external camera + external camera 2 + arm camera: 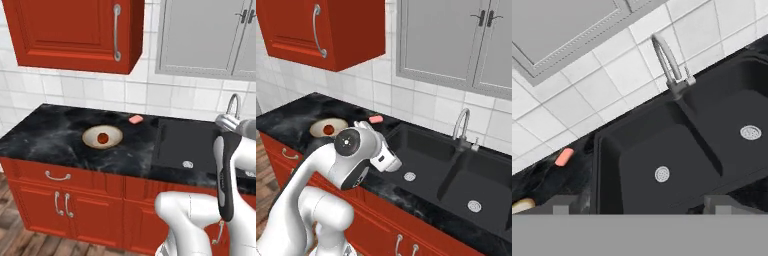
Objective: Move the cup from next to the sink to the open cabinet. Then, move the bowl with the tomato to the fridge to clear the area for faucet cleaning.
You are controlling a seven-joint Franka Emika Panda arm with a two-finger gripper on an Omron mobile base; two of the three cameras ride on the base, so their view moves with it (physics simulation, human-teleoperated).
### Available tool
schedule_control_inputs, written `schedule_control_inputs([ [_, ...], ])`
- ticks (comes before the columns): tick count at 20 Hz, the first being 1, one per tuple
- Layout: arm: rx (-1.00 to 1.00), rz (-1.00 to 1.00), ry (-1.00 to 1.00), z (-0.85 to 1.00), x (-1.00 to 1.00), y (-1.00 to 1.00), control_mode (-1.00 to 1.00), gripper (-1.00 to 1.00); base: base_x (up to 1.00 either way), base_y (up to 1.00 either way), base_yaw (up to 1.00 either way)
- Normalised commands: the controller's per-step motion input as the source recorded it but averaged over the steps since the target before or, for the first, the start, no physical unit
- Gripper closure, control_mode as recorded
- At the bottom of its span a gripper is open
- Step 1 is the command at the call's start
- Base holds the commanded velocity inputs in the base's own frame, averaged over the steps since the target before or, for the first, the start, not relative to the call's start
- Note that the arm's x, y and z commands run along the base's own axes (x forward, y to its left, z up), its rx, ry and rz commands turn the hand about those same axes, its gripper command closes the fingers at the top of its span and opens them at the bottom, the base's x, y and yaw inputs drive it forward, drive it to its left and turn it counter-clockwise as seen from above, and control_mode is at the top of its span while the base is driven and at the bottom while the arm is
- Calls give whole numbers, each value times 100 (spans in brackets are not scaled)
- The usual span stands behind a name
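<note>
The cream bowl [114, 136] with the small red tomato [102, 138] in it sits on the black counter, left of the black double-basin sink [176, 140]. The right base view has the bowl [320, 127] behind my arm's wrist. The silver faucet [667, 60] rises behind the divider between the two basins. My gripper [646, 204] hangs open and empty over the sink's front rim, facing the left basin. A sliver of the bowl's rim [522, 204] shows at the hand view's lower left. The red wall cabinet [75, 30] hangs above the counter; its inside is hidden. The cup and the fridge are out of view.
A flat pink-orange sponge [135, 119] lies by the wall between bowl and sink. A grey double-door cabinet [456, 40] hangs above the sink. Red drawers and doors [60, 200] run under the counter. My own arm [351, 160] crosses in front of the counter edge.
</note>
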Motion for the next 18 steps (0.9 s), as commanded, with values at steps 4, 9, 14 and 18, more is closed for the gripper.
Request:
schedule_control_inputs([
  [4,0,0,0,0,0,0,100,-100,74,100,-8],
  [9,0,0,0,0,0,0,100,-100,56,100,-9],
  [14,0,0,0,0,0,0,100,-100,83,100,-15],
  [18,0,0,0,0,0,0,100,-100,97,81,-31],
])
